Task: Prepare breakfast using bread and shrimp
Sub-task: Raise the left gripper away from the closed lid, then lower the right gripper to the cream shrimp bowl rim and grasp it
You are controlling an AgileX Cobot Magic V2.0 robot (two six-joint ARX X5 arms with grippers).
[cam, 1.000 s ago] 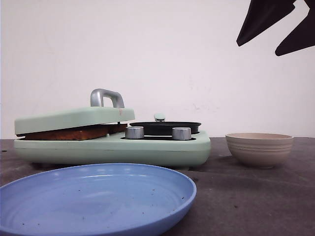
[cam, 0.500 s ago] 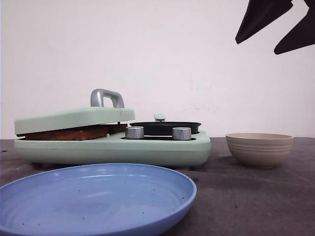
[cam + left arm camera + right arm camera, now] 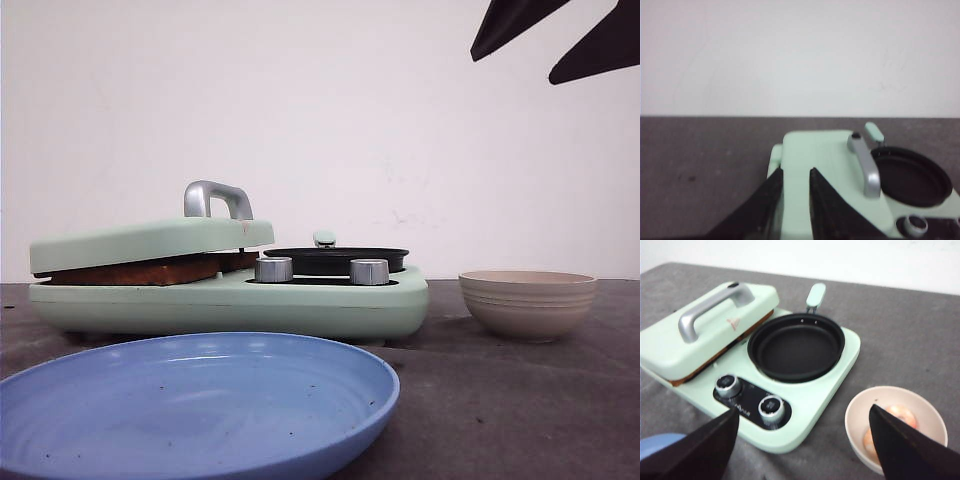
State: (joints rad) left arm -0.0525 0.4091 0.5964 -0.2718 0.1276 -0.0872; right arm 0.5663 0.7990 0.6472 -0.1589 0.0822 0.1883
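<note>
Rising slightly: right gripper (image 3: 560, 38), fingers spread.

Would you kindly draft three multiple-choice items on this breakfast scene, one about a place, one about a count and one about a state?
1. Where is the bread?
A. On the blue plate
B. Under the lid of the green breakfast maker
C. In the beige bowl

2. How many silver knobs does the breakfast maker have?
A. One
B. Two
C. Four

3. What is the state of the right end effector?
A. Open, holding nothing
B. Shut on the lid handle
C. Shut on the bowl

Answers:
1 B: a brown crust edge shows between the lid and the base, while the blue plate is bare.
2 B: the knobs sit as a pair on the dark front panel.
3 A: its fingers stand wide apart above the table, the beige bowl untouched.
</note>
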